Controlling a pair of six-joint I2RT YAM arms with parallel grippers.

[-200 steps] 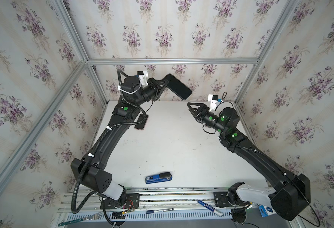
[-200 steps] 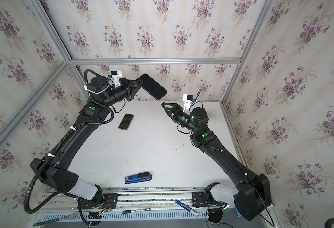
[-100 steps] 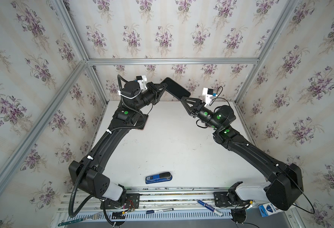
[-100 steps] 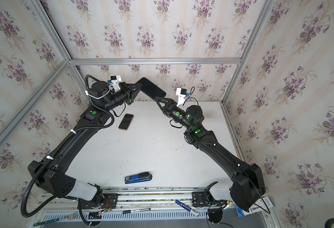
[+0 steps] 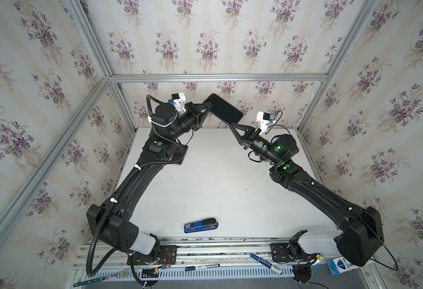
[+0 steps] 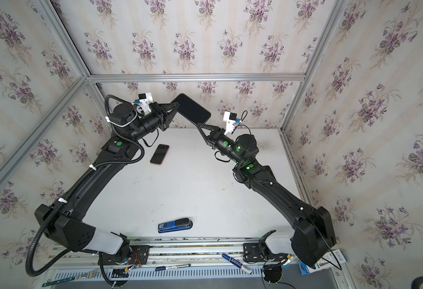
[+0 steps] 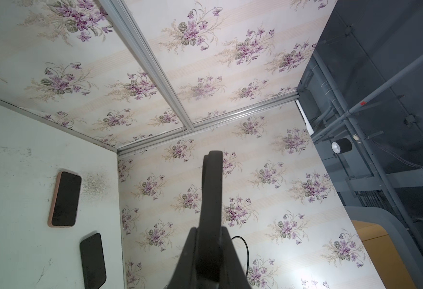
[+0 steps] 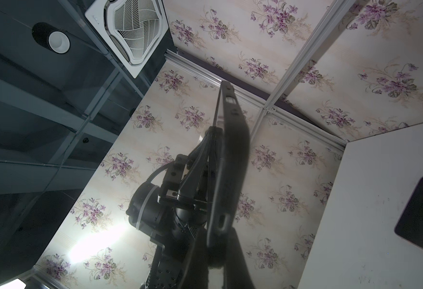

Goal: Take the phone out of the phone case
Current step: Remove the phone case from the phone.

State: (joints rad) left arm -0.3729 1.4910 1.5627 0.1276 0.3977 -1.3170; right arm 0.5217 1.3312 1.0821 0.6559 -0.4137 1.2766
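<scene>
Right gripper [image 5: 231, 124] now on black case [image 5: 222, 109]

I hold the black rectangular phone in its dark case [image 5: 223, 110] up in the air, tilted, its broad flat face upward. My left gripper [image 5: 203, 106] pinches one end and my right gripper [image 5: 231, 124] clamps the opposite end.
</scene>
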